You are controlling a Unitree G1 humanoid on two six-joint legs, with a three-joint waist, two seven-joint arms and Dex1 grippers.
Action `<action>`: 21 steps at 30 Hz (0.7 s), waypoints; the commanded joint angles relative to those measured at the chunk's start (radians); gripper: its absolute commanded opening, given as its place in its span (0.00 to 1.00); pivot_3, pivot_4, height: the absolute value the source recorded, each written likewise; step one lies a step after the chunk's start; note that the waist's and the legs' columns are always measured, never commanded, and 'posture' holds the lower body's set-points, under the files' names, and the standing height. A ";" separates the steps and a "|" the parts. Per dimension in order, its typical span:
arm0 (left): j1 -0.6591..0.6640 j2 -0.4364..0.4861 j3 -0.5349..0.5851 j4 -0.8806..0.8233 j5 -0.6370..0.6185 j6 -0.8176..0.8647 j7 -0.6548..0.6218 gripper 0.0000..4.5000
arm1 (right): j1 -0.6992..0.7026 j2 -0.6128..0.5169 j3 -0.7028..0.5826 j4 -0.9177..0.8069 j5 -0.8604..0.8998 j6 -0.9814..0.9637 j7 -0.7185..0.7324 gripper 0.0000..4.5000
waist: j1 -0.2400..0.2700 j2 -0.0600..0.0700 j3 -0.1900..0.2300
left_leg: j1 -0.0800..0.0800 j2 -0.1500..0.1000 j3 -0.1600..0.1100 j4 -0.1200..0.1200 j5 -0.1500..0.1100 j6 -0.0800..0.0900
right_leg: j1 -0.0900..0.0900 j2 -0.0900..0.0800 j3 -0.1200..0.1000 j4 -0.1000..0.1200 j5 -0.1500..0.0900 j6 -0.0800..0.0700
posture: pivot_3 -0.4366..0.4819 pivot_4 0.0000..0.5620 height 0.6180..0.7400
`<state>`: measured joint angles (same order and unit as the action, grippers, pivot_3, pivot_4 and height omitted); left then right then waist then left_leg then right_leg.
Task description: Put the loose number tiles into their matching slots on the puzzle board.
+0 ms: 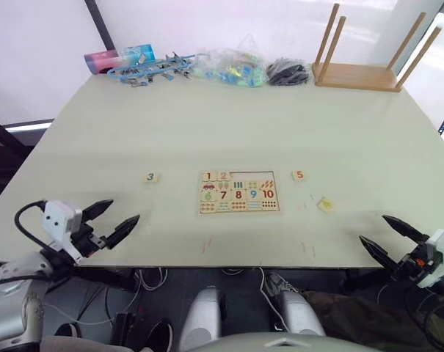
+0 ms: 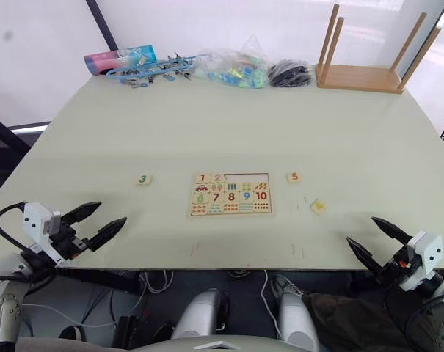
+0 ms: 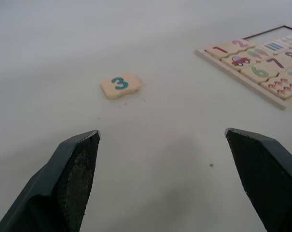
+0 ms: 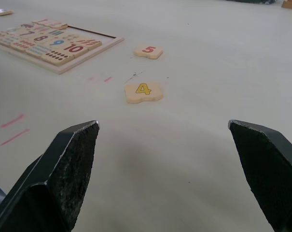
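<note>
the left gripper (image 1: 110,220) hovers with its fingers spread wide and empty over the near left edge of the table (image 1: 207,117), and the right gripper (image 1: 385,237) hangs likewise parted and empty over the near right edge. ahead of the left gripper lies the green 3 tile (image 1: 151,177), apart from the puzzle board (image 1: 238,192) at the table's middle, where the 1 and 2 tiles (image 1: 216,176) sit in the top row beside empty slots (image 1: 255,176). right of the board rest the orange 5 tile (image 1: 299,174) and, nearer the right gripper, the tilted yellow 4 tile (image 1: 325,204); a wooden rack (image 1: 357,73) and bags (image 1: 229,67) line the far edge.
</note>
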<state>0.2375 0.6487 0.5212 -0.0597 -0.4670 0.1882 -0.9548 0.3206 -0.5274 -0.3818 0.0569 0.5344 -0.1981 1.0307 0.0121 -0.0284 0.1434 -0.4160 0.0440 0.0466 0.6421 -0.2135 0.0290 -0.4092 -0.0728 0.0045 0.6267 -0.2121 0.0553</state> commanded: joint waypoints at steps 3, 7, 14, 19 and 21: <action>0.015 0.011 0.034 -0.024 -0.027 -0.033 0.001 0.98 | 0.000 -0.011 -0.023 -0.014 -0.012 -0.002 -0.025 1.00 | 0.003 0.000 0.000 | 0.000 0.000 0.000 0.000 0.000 0.000 | 0.000 0.000 0.000 0.000 0.000 0.000 | 0.48 0.27 1.00; 0.014 0.015 0.036 -0.008 -0.030 -0.041 -0.002 0.98 | -0.003 -0.016 -0.024 -0.012 -0.019 0.008 -0.035 1.00 | 0.001 0.000 0.000 | 0.000 0.000 0.000 0.000 0.000 -0.001 | 0.000 -0.001 0.000 0.000 0.000 0.000 | 0.48 0.27 1.00; 0.012 0.016 0.040 0.011 -0.032 -0.048 -0.006 0.98 | -0.010 -0.019 -0.020 0.011 -0.039 -0.038 -0.012 1.00 | 0.001 0.000 0.000 | 0.000 0.000 0.000 -0.001 -0.001 -0.001 | 0.000 -0.001 0.001 0.000 -0.001 0.001 | 0.48 0.27 1.00; 0.009 0.020 0.039 0.023 -0.031 -0.052 -0.013 0.98 | -0.009 -0.012 -0.017 0.016 -0.036 -0.051 0.004 1.00 | 0.001 0.000 0.000 | 0.000 0.000 0.000 -0.001 -0.001 -0.001 | -0.001 -0.001 0.001 -0.001 -0.001 0.001 | 0.48 0.27 1.00; 0.005 0.022 0.038 0.033 -0.029 -0.054 -0.017 0.98 | -0.010 -0.011 -0.014 0.017 -0.033 -0.054 0.011 1.00 | 0.001 0.000 0.000 | 0.000 0.000 0.000 -0.001 -0.001 -0.001 | -0.001 -0.001 0.001 -0.001 -0.001 0.001 | 0.48 0.27 1.00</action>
<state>0.2487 0.6500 0.5344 -0.0258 -0.4804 0.1581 -0.9645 0.3098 -0.5321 -0.3806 0.0879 0.4914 -0.2273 1.0337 0.0135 -0.0281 0.1434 -0.4161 0.0441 0.0469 0.6412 -0.2142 0.0281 -0.4097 -0.0738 0.0052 0.6261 -0.2129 0.0566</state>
